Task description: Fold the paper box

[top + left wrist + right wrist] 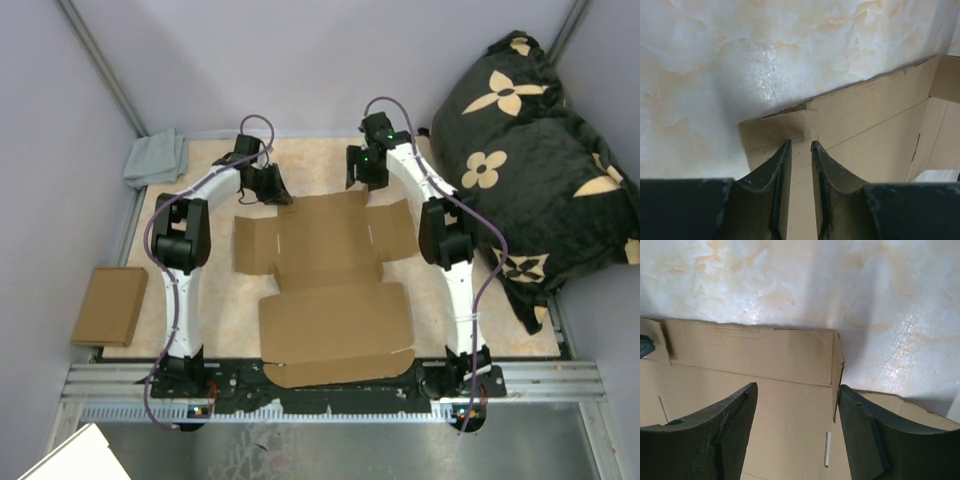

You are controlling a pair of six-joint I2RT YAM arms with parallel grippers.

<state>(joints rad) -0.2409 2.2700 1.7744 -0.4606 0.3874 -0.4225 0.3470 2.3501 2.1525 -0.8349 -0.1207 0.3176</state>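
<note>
Marbled tabletop [215, 290] between pale lilac walls carries the paper box [325, 260]. From above it lies spread almost flat at the centre, with its near flap hanging past the near edge over the rail. No wall stands up and nothing is tucked, so I judge nearly all the folding is left. My left gripper [262, 187] sits at the box's far-left corner and my right gripper [362, 172] at its far edge, further right. A grey cloth [155, 158] in the far-left corner and a small cardboard piece [110, 305] at the left edge lie well apart from the box. A black flowered cushion [530, 150] crowds the right side near my right arm, so room looks tighter there. From the left wrist, my jaws stand narrowly apart at the corner flap [775, 132] with cardboard showing in the gap; I cannot tell whether they pinch it. Bare table runs beyond that edge. From the right wrist, my jaws gape wide and hold nothing, poised above the far strip's corner [832, 355], with open tabletop beyond.
</note>
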